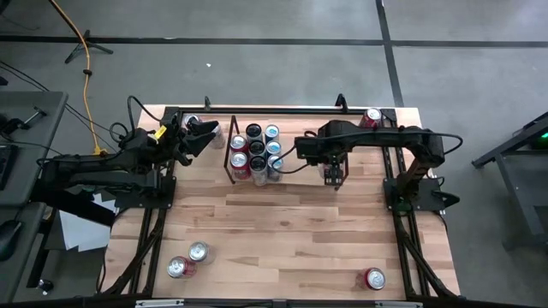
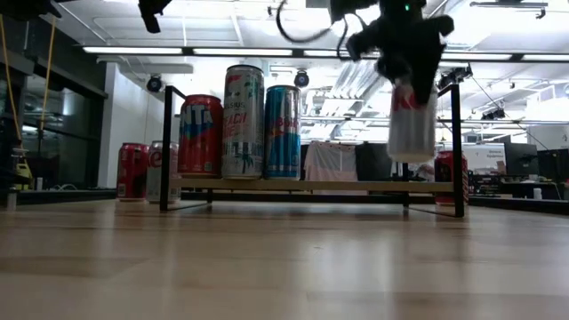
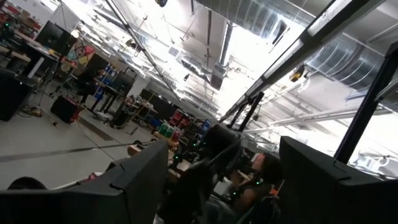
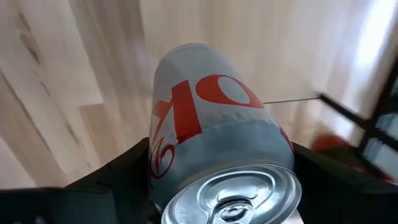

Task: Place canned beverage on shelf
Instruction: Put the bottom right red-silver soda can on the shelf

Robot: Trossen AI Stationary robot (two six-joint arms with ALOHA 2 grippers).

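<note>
My right gripper (image 1: pixel 334 173) is shut on a silver canned beverage with red lettering (image 2: pixel 412 124) and holds it above the right half of the shelf (image 2: pixel 356 186). The shelf is a low black-rod rack with a flat top. A red can (image 2: pixel 200 135), a tall white can (image 2: pixel 243 122), a blue can (image 2: pixel 283 132) and others stand upright on its left half. My left gripper (image 1: pixel 202 133) is open beside the shelf's left end, raised off the table and tipped upward, with nothing between its fingers. My right gripper pinches the silver can's side wall near its top end (image 4: pixel 186 168) between its two fingers (image 4: pixel 124 180), one on each side. The fingers come from above, pointing down. The can hangs upright below them, pull-tab end up, its base (image 2: pixel 412 160) clear of the shelf top.
Two cans stand on the table near the front left (image 1: pixel 188 260) and one near the front right (image 1: pixel 374 278). Another red can stands at the far right corner (image 1: pixel 372 117). Bare wood (image 1: pixel 282 231) stretches between the shelf and the front edge.
</note>
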